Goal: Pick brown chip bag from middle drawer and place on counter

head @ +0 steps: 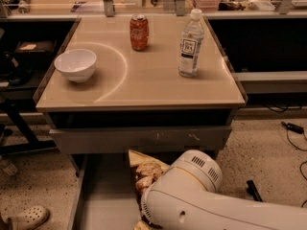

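Observation:
My gripper is lifting the brown chip bag out of the open middle drawer below the counter. Its cream-yellow end points toward the drawer front, and its lower part is covered. My white arm reaches in from the lower right and lies over the bag. My gripper is hidden under the arm's wrist housing, down at the bag.
On the counter stand a white bowl, a red soda can and a water bottle. A grey scuffed drawer front sits just above the open drawer. A shoe lies on the floor at the left, and cables at the right.

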Robot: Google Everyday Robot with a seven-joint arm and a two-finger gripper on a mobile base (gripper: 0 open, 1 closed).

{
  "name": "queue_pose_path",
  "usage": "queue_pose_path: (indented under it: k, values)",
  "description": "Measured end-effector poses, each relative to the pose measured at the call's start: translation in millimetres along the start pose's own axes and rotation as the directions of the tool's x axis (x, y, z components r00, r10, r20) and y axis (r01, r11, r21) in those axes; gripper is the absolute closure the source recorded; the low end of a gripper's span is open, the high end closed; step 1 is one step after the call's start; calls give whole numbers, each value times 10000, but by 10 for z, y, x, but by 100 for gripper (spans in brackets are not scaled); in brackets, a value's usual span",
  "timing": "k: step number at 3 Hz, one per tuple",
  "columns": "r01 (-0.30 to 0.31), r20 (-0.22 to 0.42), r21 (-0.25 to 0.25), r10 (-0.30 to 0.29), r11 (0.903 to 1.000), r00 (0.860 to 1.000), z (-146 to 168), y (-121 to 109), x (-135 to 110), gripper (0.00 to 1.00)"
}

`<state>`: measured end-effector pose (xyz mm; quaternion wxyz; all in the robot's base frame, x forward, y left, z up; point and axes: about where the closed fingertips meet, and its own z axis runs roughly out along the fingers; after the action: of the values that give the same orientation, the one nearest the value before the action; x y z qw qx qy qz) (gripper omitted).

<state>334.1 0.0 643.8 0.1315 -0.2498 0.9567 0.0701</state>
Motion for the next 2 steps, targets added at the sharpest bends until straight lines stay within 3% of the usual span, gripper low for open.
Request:
queue_pose_path:
  k: [1,2]
  values:
    - [343,686,503,-378,9981,9969,-583,85,-67,100]
    - [1097,1764,1417,-1341,9838,9751,-1398,376,-326,100]
